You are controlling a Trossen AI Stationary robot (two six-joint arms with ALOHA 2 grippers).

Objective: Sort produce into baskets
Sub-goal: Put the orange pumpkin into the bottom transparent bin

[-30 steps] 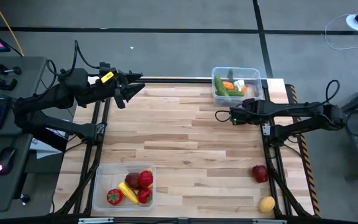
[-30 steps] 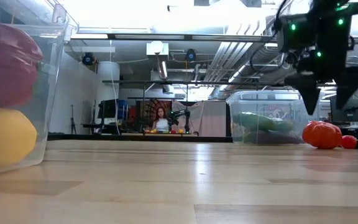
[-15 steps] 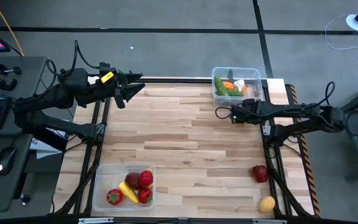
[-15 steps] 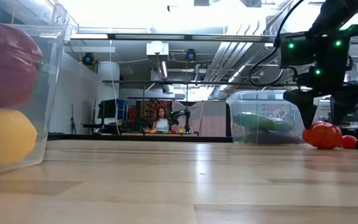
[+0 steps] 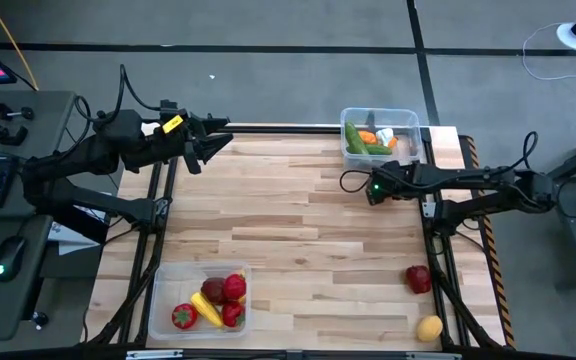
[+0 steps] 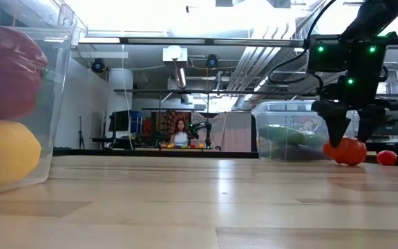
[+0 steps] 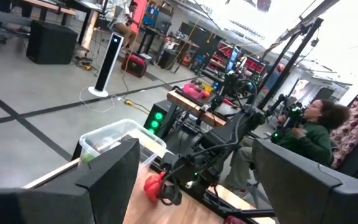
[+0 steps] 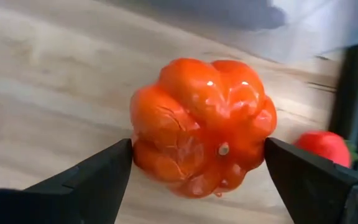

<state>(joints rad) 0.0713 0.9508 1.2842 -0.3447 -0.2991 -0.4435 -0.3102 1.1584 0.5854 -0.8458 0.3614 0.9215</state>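
An orange-red ribbed tomato (image 8: 204,118) rests on the table in front of the far basket (image 5: 408,115), which holds cucumbers, a carrot and garlic. My right gripper (image 6: 351,135) stands open over the tomato and points steeply down, one finger on each side of it. In the high view the gripper (image 5: 366,188) hides the tomato. The near basket (image 5: 163,275) holds red produce and a banana. A red apple (image 5: 418,278) and a lemon (image 5: 429,327) lie on the table near its right edge. My left gripper (image 5: 223,143) waits open and level, high over the far left corner. My right gripper comes at the tomato from above, slanting down, its open fingers astride it. One fingertip (image 8: 120,163) lies against the tomato's side (image 8: 139,155). Whether the other fingertip (image 8: 278,155) touches, I cannot tell. The tomato sits on the table.
A small red piece (image 8: 325,146) lies on the table just beyond the tomato, toward the right edge. The wide middle of the wooden table (image 5: 288,230) is bare. A person sits beyond the table in the left wrist view.
My right gripper has come down over the tomato and rolled at the wrist, so its fingers now stand on both sides of it. The tomato has slid a little toward the table's left. The gap between the fingers has stayed the same.
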